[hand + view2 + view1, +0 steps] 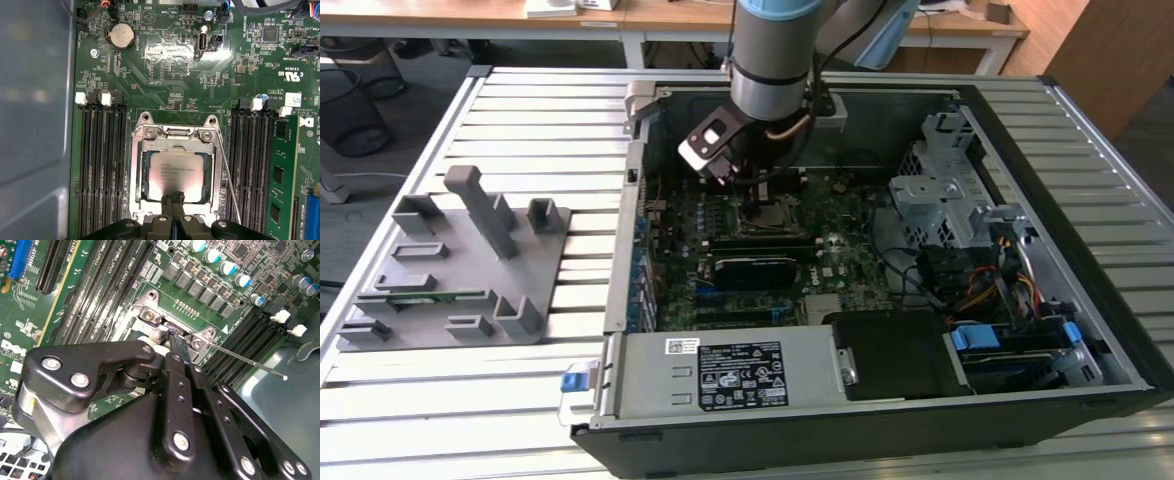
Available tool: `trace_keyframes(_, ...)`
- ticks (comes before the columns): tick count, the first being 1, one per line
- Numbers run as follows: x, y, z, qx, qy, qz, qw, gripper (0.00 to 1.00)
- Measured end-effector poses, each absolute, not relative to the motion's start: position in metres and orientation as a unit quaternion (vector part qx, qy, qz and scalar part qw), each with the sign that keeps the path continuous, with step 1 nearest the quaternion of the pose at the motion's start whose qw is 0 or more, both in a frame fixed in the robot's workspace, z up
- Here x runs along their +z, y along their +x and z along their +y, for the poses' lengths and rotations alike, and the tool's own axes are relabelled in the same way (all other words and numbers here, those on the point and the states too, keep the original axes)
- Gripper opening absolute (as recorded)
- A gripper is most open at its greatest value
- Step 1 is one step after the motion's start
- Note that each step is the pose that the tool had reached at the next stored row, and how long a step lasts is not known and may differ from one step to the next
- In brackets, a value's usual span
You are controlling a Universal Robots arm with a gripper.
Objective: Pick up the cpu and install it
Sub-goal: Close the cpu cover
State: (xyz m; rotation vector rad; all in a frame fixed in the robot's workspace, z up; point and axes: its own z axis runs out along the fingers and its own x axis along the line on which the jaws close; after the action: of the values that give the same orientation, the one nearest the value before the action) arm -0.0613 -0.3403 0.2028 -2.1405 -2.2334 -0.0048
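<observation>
Over the cpu (176, 169), jaws pinched together

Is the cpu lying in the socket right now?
Yes, in the first wrist view the cpu lies flat inside the socket frame, with the gripper at its edge.

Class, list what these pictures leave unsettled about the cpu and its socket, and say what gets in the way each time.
First wrist view: the gripper covers one edge of the cpu; whether its shut jaws touch the cpu cannot be told.
Second wrist view: the gripper's body hides most of the socket, so seating is unclear.
Exterior view: the arm partly blocks the socket; the cpu's seating cannot be judged.
</observation>
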Motion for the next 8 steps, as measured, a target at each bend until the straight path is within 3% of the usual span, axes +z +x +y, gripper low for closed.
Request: trace_keyframes(8, 0.2050, -0.0530, -0.3402, 0.000, -0.692, -0.722, 0.026, 0.11)
